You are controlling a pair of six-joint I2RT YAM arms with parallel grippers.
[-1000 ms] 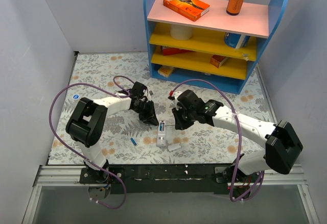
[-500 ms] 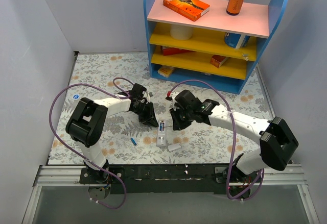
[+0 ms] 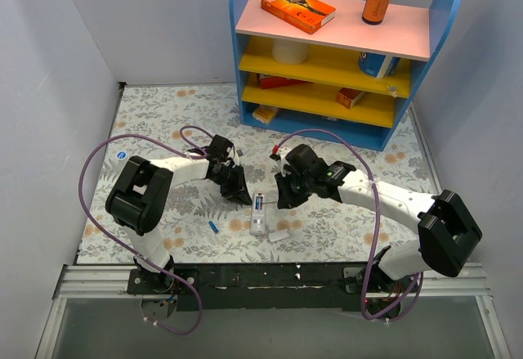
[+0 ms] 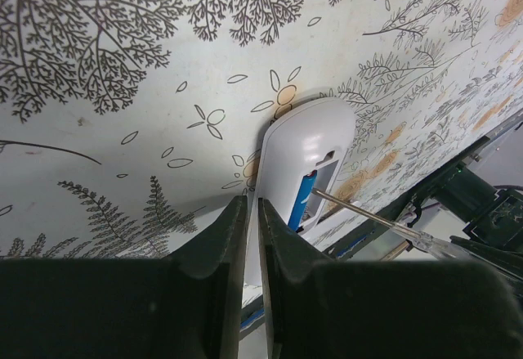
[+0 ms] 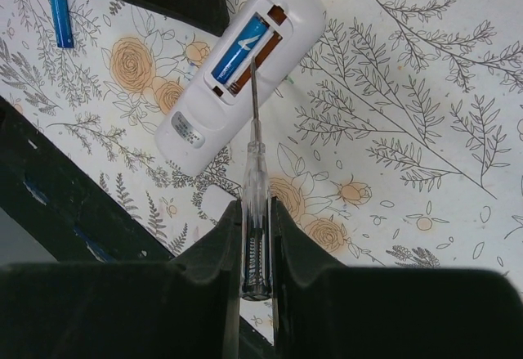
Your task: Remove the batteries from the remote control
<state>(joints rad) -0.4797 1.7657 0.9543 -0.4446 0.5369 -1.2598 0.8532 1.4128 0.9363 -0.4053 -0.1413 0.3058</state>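
Remote control point(image 5: 237, 73) lies slot-up just ahead of my right pincer point(image 5: 255, 206), which is clamped on a screwdriver point(image 5: 255, 171). The shaft tip rests in the slot beside the seated battery point(image 5: 239, 51), presumably to lever it out. My left pincer point(image 4: 252, 212), fingers nearly together and empty, sits at the remote's far edge, likely as a stop against sliding. The loose battery point(image 5: 59, 15) lies on the table on the near side of that pincer.

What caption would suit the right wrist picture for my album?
Right end effector holds a screwdriver, tip at the battery inside the remote control.
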